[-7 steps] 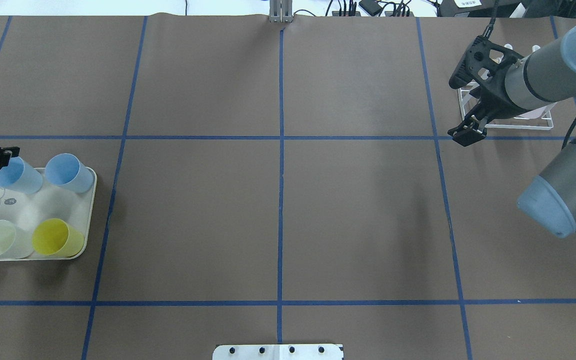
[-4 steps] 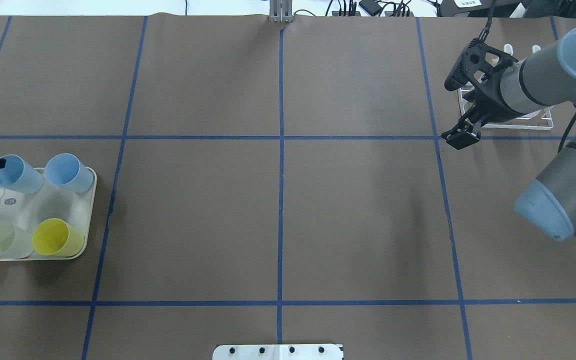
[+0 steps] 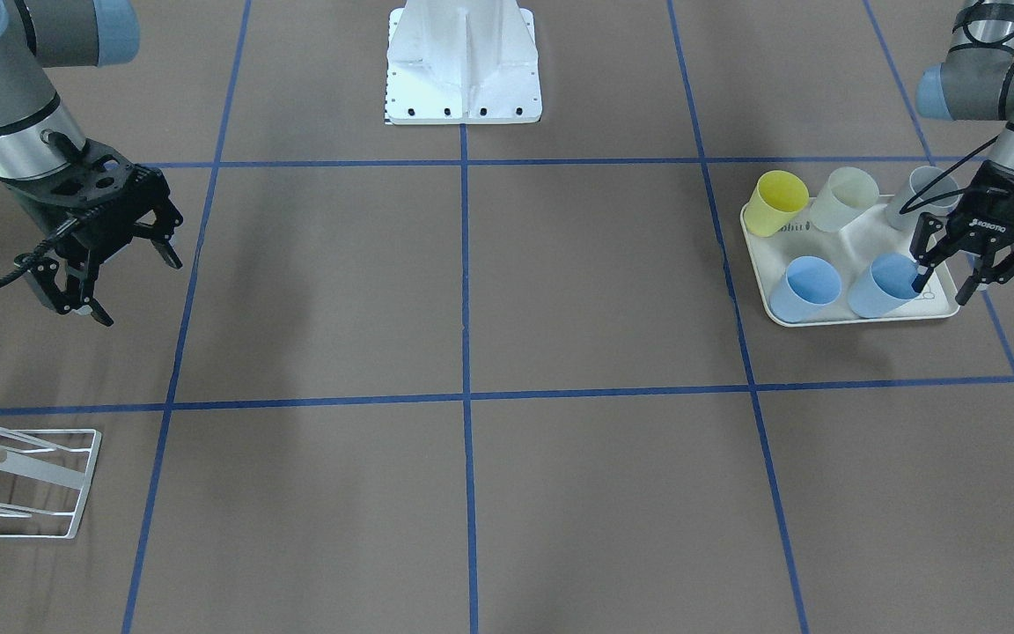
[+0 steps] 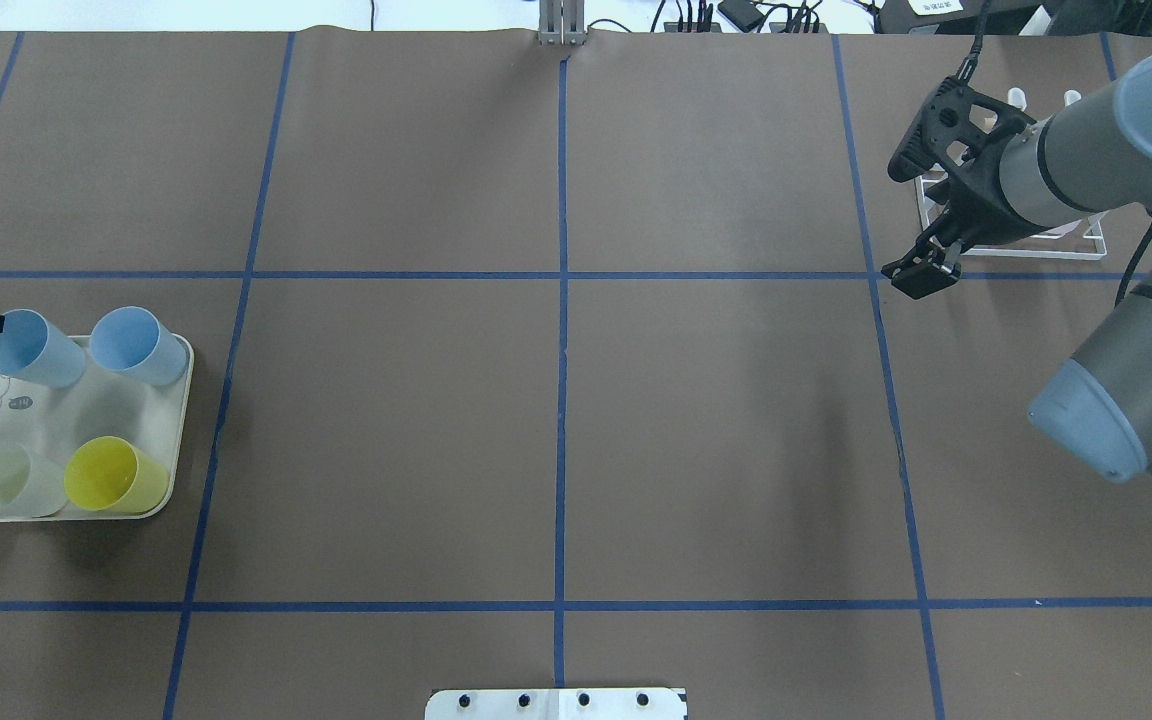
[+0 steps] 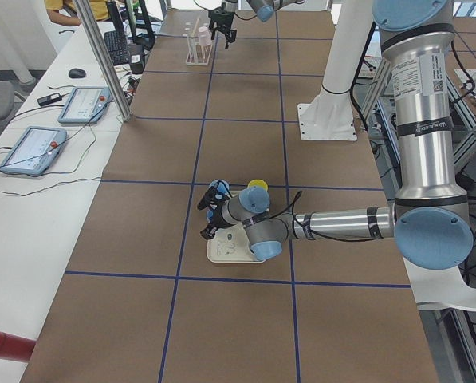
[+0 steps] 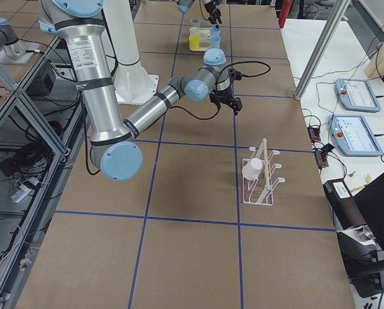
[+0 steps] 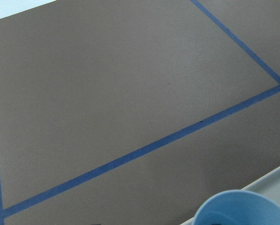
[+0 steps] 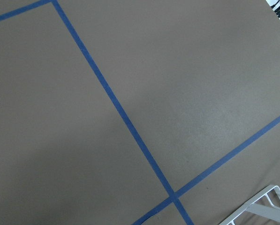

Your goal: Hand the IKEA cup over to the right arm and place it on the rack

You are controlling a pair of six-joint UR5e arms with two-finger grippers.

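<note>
Sitting mouth-up in the cream rabbit-printed tray [image 3: 855,246], the blue IKEA cup [image 3: 881,291] is the one nearest the left end effector [image 3: 941,292]. That end effector is spread apart and astride the cup's wall, with one finger dipped inside the mouth and the other outside; nothing is pinched yet. A second blue cup [image 3: 811,286] stands just beside it, with a yellow cup [image 3: 775,204], a pale cup [image 3: 841,198] and a grey cup [image 3: 921,189] behind.

Well apart across the table [image 3: 472,291], the right end effector [image 3: 144,292] hangs spread and empty near the rack [image 3: 32,484].

Risks, as I judge them: a pinch on one thin wall could tip the cup or let it swing on lifting, and a skewed close could shove it into its blue neighbour. The handover then needs both arms to meet mid-table, where a badly timed release would drop it.

White lettering on the left end effector looks like "ROBOTIQ"; the tray's small print is too fine to read.
</note>
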